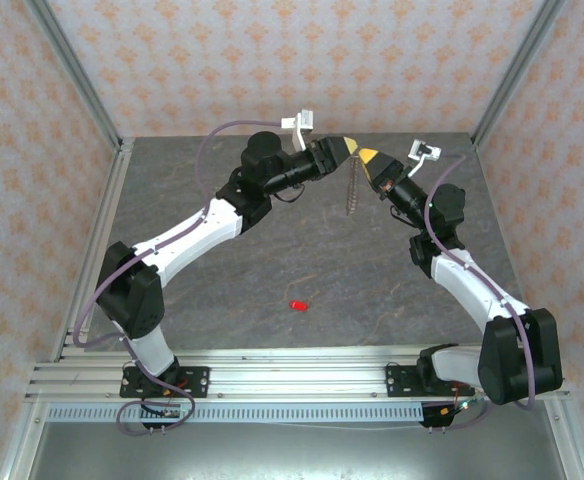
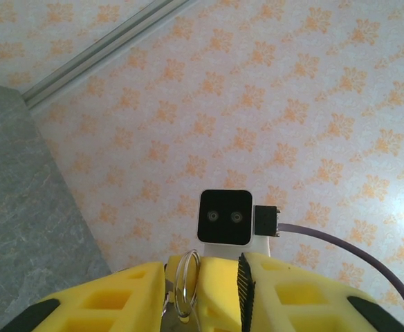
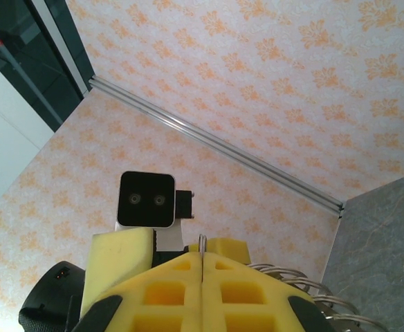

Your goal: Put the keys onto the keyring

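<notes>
While my right gripper (image 1: 369, 157) pinches the keyring (image 1: 352, 190), my left gripper (image 1: 347, 148) flanks it (grip unclear); key (image 1: 299, 304) lies well apart.

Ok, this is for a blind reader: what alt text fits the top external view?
The yellow-fingered left gripper and right gripper meet tip to tip above the far end of a grey table, a thin grey-brown metal loop with a beaded fringe dangling below them. A tiny bright red piece lies apart on the table, nearer the front edge.
</notes>
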Robot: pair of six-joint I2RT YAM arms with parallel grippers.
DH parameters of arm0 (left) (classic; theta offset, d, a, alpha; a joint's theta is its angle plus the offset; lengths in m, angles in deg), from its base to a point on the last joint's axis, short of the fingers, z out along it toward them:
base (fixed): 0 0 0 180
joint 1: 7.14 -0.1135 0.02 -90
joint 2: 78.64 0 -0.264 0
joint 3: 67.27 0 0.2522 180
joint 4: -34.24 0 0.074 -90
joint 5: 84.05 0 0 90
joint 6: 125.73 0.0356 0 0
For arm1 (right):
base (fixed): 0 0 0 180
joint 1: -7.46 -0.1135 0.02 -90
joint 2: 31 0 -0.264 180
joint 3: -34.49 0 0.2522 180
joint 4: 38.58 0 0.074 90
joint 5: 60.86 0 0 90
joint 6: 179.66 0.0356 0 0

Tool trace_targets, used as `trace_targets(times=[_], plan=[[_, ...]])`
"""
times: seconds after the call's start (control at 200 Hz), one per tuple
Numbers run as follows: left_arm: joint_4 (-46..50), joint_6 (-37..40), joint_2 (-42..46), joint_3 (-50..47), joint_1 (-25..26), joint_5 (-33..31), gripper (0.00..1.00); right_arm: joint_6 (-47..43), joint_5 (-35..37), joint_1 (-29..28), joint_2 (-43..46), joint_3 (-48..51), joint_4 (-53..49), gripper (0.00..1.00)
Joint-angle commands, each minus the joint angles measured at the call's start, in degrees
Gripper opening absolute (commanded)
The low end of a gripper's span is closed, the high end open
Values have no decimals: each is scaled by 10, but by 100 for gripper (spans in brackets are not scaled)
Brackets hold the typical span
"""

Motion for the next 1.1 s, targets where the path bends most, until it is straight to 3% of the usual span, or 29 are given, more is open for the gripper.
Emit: trace_targets(times=[0.0, 0.19, 0.49, 0.55, 0.596, 0.751, 0.911, 1.096], plan=[[-23, 4, -10, 23, 4, -6, 32, 2, 3, -3, 4, -3, 38, 0], [-21, 5, -14, 29, 7, -5, 26, 2, 2, -3, 4, -4, 37, 0], [-14, 11, -16, 32, 9, -4, 0, -5, 0, -3, 7, -7, 21, 0], [-3, 19, -15, 37, 8, -2, 0, -19, 1, -3, 13, -12, -8, 0], [11, 30, -14, 42, 7, 0, 0, -40, 2, 2, 26, -16, -48, 8], [66, 71, -17, 75, -4, 37, 0, -72, -3, 43, 72, -17, -111, 19], [133, 122, -38, 133, -21, 112, 0, -75, -31, 82, 90, -22, -129, 26], [241, 196, -73, 222, -32, 205, 0, -89, -77, 85, 88, -46, -133, 37]])
